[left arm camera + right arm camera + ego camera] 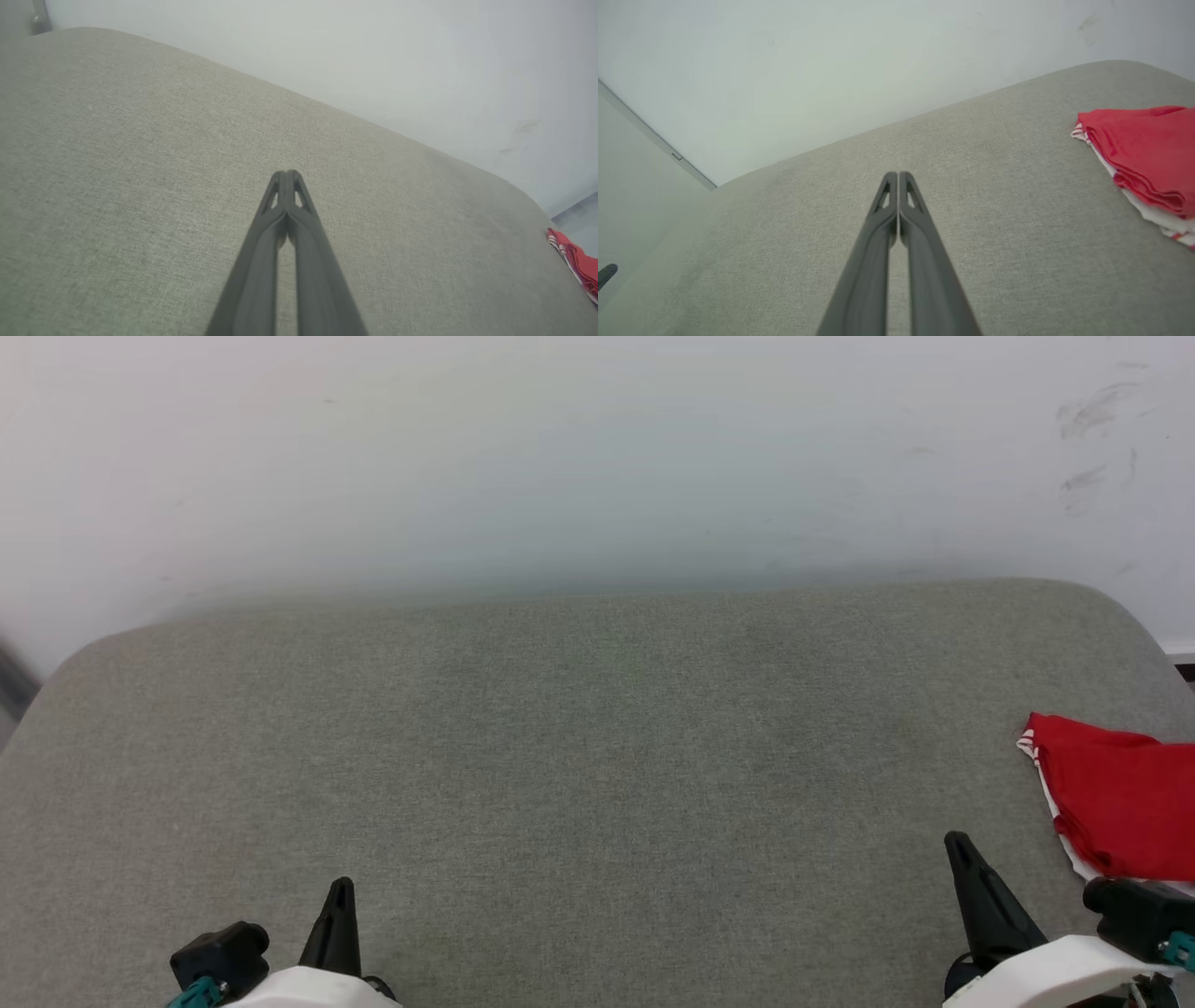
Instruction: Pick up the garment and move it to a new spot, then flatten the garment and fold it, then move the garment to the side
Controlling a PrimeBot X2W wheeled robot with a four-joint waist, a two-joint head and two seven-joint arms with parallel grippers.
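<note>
Garment [1120, 793] is folded, red with white and striped trim at its edge, and lies at the right edge of the grey fabric-topped desk [597, 756]. Right end effector [957, 845] is closed on nothing, fingertips just left of the garment and clear of it. Left end effector [340, 889] is closed and empty, low over bare fabric and well apart from the garment.

The worktop [597, 756] is seen covered in grey-green woven cloth, matt and faintly coarse. The garment [1120, 793] is shown as thin, smooth red cloth over white layers. The left gripper [286, 174] and right gripper [898, 175] are finished in dark matt plastic, the wall [597, 457] painted smooth, scuffed in places.
</note>
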